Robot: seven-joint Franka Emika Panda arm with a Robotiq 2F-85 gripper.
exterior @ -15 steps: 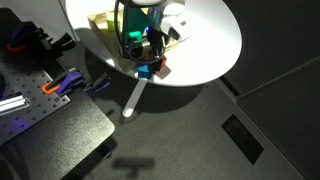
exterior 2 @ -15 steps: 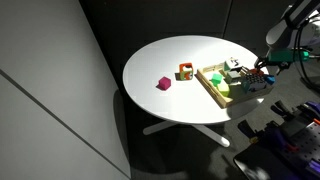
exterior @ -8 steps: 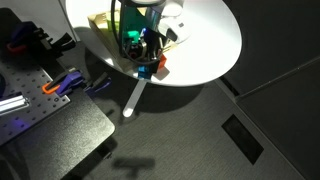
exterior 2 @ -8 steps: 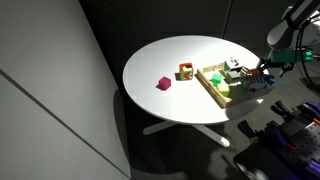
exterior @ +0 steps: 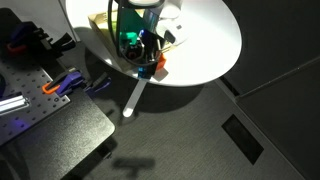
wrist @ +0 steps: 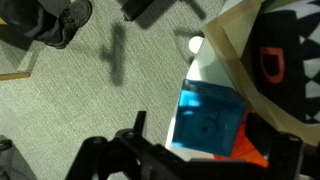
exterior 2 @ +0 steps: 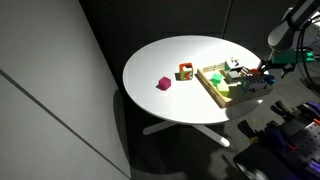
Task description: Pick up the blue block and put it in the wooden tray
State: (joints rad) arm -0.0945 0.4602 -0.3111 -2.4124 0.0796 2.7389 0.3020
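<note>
At the arm's end, the gripper (wrist: 212, 137) was recorded with its dark fingers (wrist: 137, 128) standing to either side of the blue block (wrist: 208, 118) in the wrist view. The jaws were not pressing on the block, and an orange patch (wrist: 256, 152) was seen between the block and the farther finger.

- Item 1, the blue block: placed between the fingers at the rim of the table, as shown in both exterior views (exterior: 143, 68) (exterior 2: 255, 84). It lay just beside the outer end of the wooden tray (exterior 2: 206, 80). It rested on a surface and was not lifted.
- Item 2, the wooden tray: set near the table's edge, with a green block (exterior 2: 222, 88) inside it. Its other contents were too small to be identified.
- Item 3, the round white table (exterior 2: 170, 52): an orange-red block (exterior 2: 186, 72) was noted just beside the tray, and a pink block (exterior 2: 163, 84) farther toward the table's middle, apart from the tray.
- Item 4, surroundings: grey carpet (wrist: 70, 90) was seen below the table's rim in the wrist view. A dark bench (exterior: 45, 125) with an orange tool (exterior: 62, 84) was noted well apart from the table in an exterior view.
</note>
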